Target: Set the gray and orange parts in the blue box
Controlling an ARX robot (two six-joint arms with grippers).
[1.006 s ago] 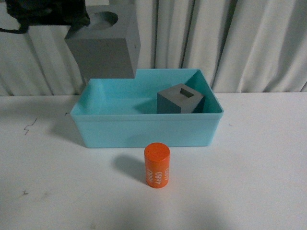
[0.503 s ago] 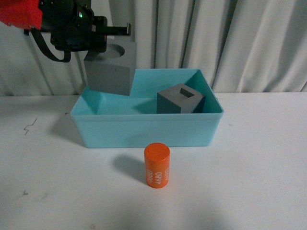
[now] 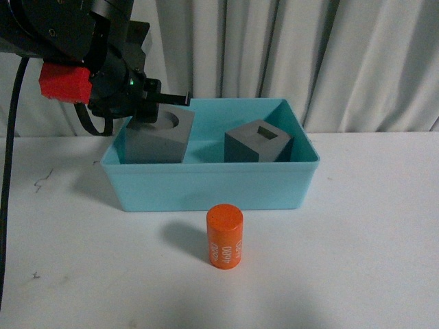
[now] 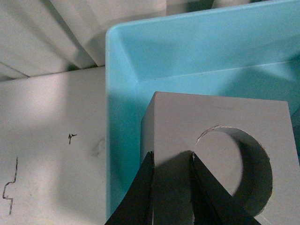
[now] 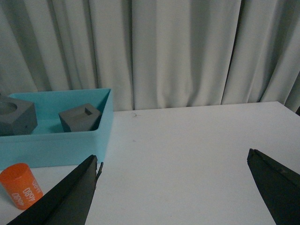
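My left gripper is shut on the gray cube with the round recess, pinching the wall beside the recess. That cube is partway down inside the left end of the blue box. The gray cube with the square recess rests in the box's right half. The orange cylinder with white digits stands upright on the table in front of the box. My right gripper is open over bare table, well right of the box; the orange cylinder lies beside its one finger.
White table with small dark marks at the left. Pale curtains hang close behind the box. The left arm's black body and red part hang over the box's back left corner.
The left gripper has lowered the round-recess cube from above the box's back left down into the box. The other cube and the orange cylinder have not moved.
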